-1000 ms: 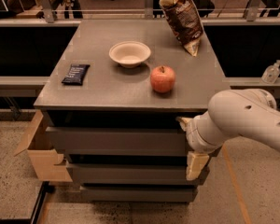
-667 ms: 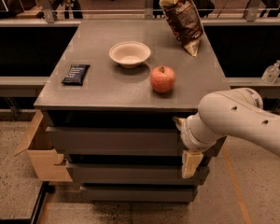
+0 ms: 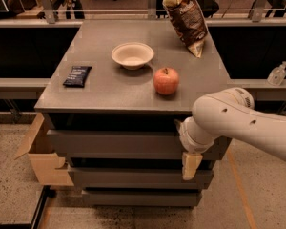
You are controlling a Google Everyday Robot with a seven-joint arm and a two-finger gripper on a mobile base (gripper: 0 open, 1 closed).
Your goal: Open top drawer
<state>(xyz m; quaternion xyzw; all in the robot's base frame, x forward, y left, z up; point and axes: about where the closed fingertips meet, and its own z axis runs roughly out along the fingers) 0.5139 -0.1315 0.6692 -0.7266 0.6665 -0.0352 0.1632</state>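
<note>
The top drawer is the uppermost and widest of three grey handleless fronts under the grey table top. A dark gap shows above its front. My gripper hangs at the end of the white arm, right in front of the right part of the top drawer's front, reaching down toward the middle drawer. I cannot see whether it touches the front.
On the table top are a red apple, a white bowl, a brown chip bag and a dark snack packet. An open cardboard box stands left of the cabinet. A sanitizer bottle sits on the right ledge.
My arm and gripper have shifted a little to the left along the drawer front. The drawers and the things on top have not moved.
</note>
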